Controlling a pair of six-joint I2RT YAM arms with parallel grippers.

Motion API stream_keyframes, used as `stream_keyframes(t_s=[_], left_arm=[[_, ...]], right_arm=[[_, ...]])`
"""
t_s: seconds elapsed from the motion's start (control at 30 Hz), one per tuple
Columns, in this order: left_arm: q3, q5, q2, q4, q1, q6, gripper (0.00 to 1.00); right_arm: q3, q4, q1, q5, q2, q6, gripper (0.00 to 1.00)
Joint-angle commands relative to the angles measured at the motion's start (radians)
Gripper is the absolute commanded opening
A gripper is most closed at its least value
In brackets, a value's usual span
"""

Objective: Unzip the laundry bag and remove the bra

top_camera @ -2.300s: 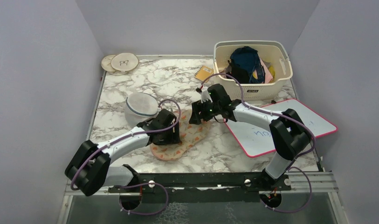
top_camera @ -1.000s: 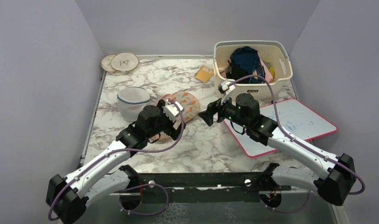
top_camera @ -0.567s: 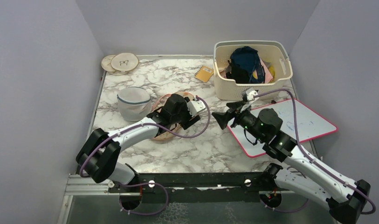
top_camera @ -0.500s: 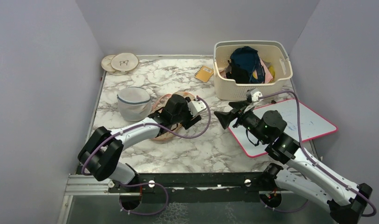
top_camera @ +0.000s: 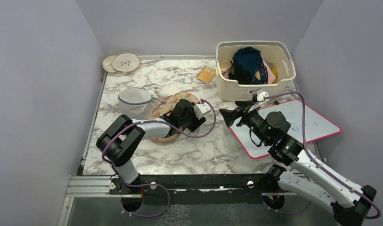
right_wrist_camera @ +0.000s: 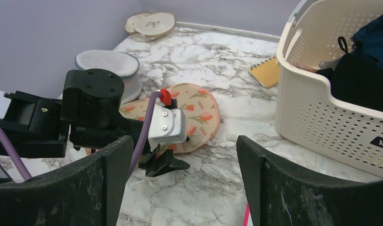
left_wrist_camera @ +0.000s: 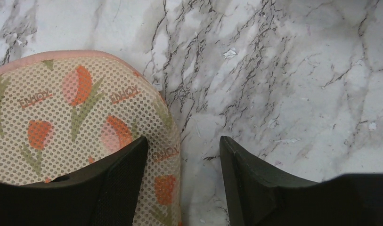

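Observation:
The laundry bag (top_camera: 165,105) is a peach mesh pouch with orange tulip prints and pink edging, lying flat at mid-table. It also shows in the left wrist view (left_wrist_camera: 71,108) and the right wrist view (right_wrist_camera: 199,110). My left gripper (top_camera: 191,125) is open and empty, low over the bag's right edge. In the left wrist view (left_wrist_camera: 183,141) one finger is over the mesh and the other over bare marble. My right gripper (top_camera: 225,117) is open and empty, raised to the right of the bag and facing it (right_wrist_camera: 184,183). No zipper or bra is visible.
A white mesh dome with a blue rim (top_camera: 135,101) sits left of the bag. A cream basket (top_camera: 241,92) of clothes stands at the back right. A pink-edged whiteboard (top_camera: 297,125) lies at the right. A yellow notebook (top_camera: 206,74) and wooden discs (top_camera: 121,62) are at the back.
The right gripper has pulled back to the right and risen away from the bag. The left arm has folded in, its gripper shifting right along the bag. The bag now lies further back.

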Motion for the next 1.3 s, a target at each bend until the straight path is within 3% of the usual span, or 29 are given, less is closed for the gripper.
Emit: stream_keyframes(t_s=[0.0,0.13,0.23,0.43,0.73,1.13,1.27], left_arm=[[0.054,-0.057,0.034,0.015,0.005,-0.047,0.48],[0.096,-0.093,0.08,-0.017,0.043,-0.103,0.34],[0.132,-0.078,0.107,-0.029,0.056,-0.138,0.31],[0.169,-0.127,0.144,-0.06,0.055,-0.202,0.4],[0.194,-0.237,0.048,-0.099,0.053,-0.218,0.44],[0.306,-0.351,0.164,-0.186,0.047,-0.235,0.43],[0.315,-0.355,0.191,-0.214,0.024,-0.224,0.51]], right_arm=[[0.015,-0.003,0.0,0.018,0.043,0.015,0.79],[0.026,-0.03,0.0,0.029,0.099,0.011,0.77],[0.018,-0.027,0.0,0.035,0.112,0.013,0.77],[0.006,-0.028,0.0,0.039,0.092,0.034,0.77],[0.006,-0.047,0.0,0.094,0.056,0.048,0.77],[-0.009,-0.06,0.0,0.154,-0.011,0.035,0.77],[-0.011,-0.061,0.0,0.151,-0.001,0.04,0.77]])
